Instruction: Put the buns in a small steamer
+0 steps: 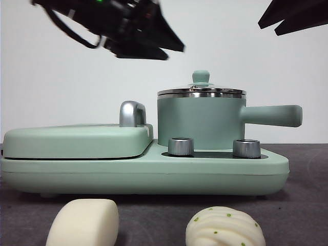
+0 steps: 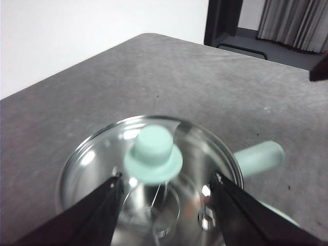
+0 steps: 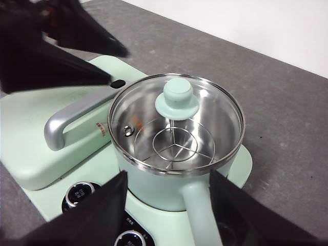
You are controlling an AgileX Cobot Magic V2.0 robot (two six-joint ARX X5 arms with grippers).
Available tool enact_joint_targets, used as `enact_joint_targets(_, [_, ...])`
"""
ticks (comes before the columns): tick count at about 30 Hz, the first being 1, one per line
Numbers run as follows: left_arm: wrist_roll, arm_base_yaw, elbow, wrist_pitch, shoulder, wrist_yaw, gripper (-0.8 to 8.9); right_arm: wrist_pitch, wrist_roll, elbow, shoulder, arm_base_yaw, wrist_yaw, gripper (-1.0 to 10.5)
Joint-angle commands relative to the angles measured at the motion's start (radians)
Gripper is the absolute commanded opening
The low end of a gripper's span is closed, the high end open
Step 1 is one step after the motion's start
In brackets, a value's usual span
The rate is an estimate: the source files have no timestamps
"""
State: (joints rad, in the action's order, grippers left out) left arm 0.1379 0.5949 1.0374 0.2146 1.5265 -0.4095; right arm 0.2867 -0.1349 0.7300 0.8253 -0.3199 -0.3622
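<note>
The small steamer (image 1: 200, 120) is a mint-green pot with a side handle (image 1: 271, 115). Its glass lid (image 3: 177, 123) is on, and a wire rack shows through the glass. Two buns lie on the table in front: a smooth loaf-shaped one (image 1: 84, 223) and a twisted one with green flecks (image 1: 225, 228). My left gripper (image 2: 166, 182) hangs open above the lid, its jaws still short of the green knob (image 2: 152, 154). In the front view the left gripper (image 1: 171, 51) is up and to the left of the knob (image 1: 200, 78). My right gripper (image 3: 169, 179) is open above the steamer's handle side and holds nothing.
The steamer stands on a mint-green cooker base (image 1: 154, 171) with two steel dials (image 1: 181, 146). Beside it is a flat hinged griddle (image 1: 77, 141) with a chrome handle (image 3: 72, 120). The right arm shows as a dark tip (image 1: 269, 28) at the top right corner.
</note>
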Motion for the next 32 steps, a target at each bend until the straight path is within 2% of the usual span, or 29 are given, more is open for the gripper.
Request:
enact_joint_targets(1, [-0.003, 0.023, 0.076, 0.014, 0.071, 0.003, 2.76, -0.013, 0.023, 0.018, 0.003, -0.005, 0.004, 2.6])
enact_joint_targets(10, [0.011, 0.048, 0.222, 0.018, 0.23, 0.022, 2.76, -0.013, 0.023, 0.018, 0.003, -0.005, 0.003, 2.6])
enact_joint_targets(22, [0.011, 0.048, 0.239, 0.018, 0.277, 0.04, 2.72, -0.013, 0.023, 0.018, 0.003, -0.005, 0.003, 2.6])
enact_joint_targets(27, [0.011, 0.048, 0.239, 0.011, 0.277, 0.045, 1.48, -0.013, 0.023, 0.018, 0.003, -0.005, 0.003, 2.6])
enact_joint_targets(32, [0.011, 0.048, 0.239, 0.009, 0.283, 0.045, 1.47, -0.013, 0.023, 0.018, 0.003, -0.005, 0.004, 2.6])
